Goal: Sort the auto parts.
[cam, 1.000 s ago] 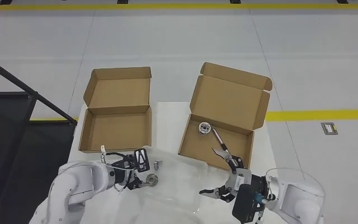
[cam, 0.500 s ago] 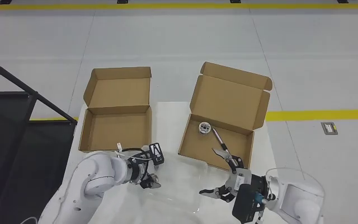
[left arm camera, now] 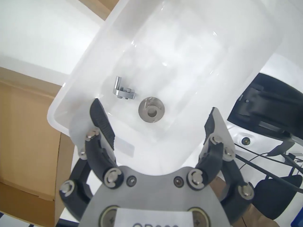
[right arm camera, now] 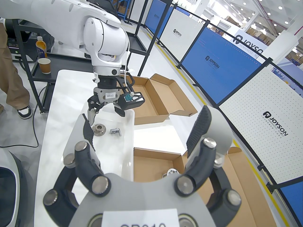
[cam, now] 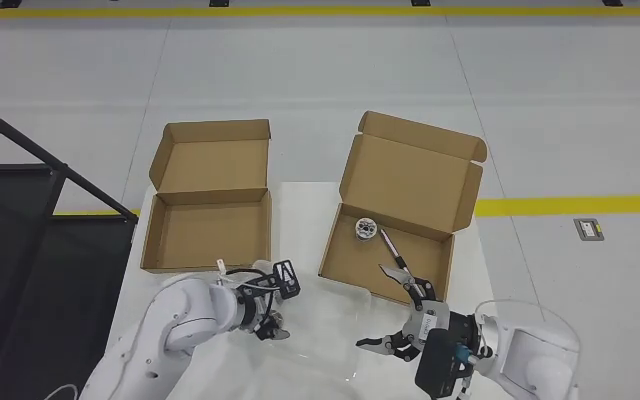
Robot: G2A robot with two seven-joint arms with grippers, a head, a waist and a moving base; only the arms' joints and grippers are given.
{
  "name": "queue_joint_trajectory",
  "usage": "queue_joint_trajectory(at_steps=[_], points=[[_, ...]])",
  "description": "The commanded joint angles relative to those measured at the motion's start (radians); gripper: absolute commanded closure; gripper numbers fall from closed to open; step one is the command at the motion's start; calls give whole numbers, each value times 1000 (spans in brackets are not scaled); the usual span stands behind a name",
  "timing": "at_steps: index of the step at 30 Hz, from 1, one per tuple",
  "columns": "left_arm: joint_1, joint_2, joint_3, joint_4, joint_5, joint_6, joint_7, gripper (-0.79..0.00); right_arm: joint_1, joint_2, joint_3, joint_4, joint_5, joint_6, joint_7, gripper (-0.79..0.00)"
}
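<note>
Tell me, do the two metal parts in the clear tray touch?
Apart: the left wrist view shows bare tray floor between the round flange and the bracket.

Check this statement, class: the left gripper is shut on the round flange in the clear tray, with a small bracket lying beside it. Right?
No. The left wrist view shows the left gripper open, its jaws wide apart, not shut on the round flange, which lies free in the clear tray. The small bracket does lie beside it.
</note>
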Motion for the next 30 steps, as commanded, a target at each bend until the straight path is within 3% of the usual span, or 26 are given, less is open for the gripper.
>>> queue_joint_trajectory(at_steps=[1, 7, 25, 30], points=[[-23, -5, 24, 21, 30, 45, -28, -785, 0, 0, 0, 0, 0, 0, 0, -785], [-80, -26, 94, 92, -5, 119, -71, -785, 0, 0, 0, 0, 0, 0, 0, -785], [-218, -97, 261, 323, 25, 296, -22, -776, 0, 0, 0, 0, 0, 0, 0, -785], [-238, -112, 278, 359, 38, 323, 0, -659, 0, 0, 0, 0, 0, 0, 0, -785]])
